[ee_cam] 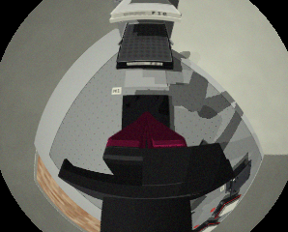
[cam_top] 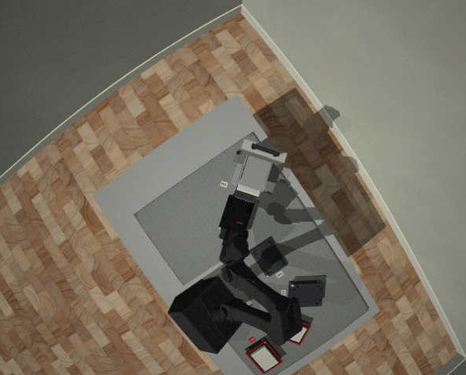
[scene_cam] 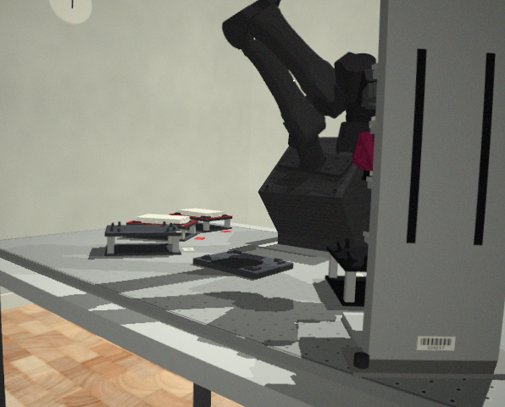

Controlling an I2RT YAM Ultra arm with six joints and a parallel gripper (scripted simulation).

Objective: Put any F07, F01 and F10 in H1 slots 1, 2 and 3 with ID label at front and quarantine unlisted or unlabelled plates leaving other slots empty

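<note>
The grey plate hotel H1 (cam_top: 258, 168) stands at the far end of the deck; the exterior view shows only its closed side wall (scene_cam: 441, 197). A white plate (ee_cam: 146, 10) sits in a hotel slot with its front end showing; its label seems to read F10. This plate's front edge also shows from above (cam_top: 247, 190). In front of the hotel lies the dark landing nest (ee_cam: 144, 45), with no white plate on it. My gripper (ee_cam: 146, 116) hovers in front of the hotel above this nest, magenta fingers shut together on nothing. It also shows in the exterior view (scene_cam: 363, 151).
Two red-framed quarantine nests each hold a white plate (cam_top: 263, 355) (cam_top: 299, 333), also seen in the exterior view (scene_cam: 163, 217) (scene_cam: 201, 212). A low black nest (cam_top: 270, 255) and a raised black nest (cam_top: 307, 291) stand mid-deck. The black robot base (cam_top: 202, 319) is at the near edge.
</note>
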